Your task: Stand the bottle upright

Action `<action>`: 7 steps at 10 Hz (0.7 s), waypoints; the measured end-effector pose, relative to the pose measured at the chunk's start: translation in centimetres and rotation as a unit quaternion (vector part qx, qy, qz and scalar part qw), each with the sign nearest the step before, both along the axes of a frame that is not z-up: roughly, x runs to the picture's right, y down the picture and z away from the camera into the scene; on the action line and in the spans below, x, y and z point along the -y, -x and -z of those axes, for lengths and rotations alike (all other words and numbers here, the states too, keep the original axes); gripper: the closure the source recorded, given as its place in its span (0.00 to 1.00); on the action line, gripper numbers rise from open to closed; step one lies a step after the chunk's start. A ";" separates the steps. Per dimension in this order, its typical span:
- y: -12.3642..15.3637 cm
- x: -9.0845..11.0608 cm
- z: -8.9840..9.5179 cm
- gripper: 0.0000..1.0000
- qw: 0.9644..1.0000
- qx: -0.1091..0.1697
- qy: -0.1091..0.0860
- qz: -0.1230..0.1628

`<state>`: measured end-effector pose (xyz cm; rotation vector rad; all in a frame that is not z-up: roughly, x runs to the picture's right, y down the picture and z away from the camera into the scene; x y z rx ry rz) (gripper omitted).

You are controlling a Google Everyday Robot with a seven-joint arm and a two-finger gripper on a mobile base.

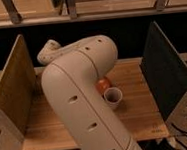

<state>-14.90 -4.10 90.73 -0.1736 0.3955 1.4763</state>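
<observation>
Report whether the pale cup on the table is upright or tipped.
Upright: the cup stands on its base, round rim facing up, beside the orange bowl. The gripper is hidden behind the arm, jaws shut.

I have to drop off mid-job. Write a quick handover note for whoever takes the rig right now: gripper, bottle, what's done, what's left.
The gripper is out of sight behind the arm, which reaches over the left-centre of the table. It is shut; what it holds, if anything, cannot be seen.
The bottle is hidden, probably behind the arm; pose unknown.
The cup stands upright right of the arm, the orange bowl just behind it.
Done: nothing confirmed.
Left: verify the grip, stand the bottle upright, release.
</observation>
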 end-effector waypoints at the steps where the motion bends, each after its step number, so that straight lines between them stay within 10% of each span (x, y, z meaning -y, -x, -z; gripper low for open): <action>1: 0.8 0.1 0.2 1.00 0.999 0.016 -0.016 0.027; 7: 2.9 0.0 0.4 1.00 0.994 0.062 -0.044 0.076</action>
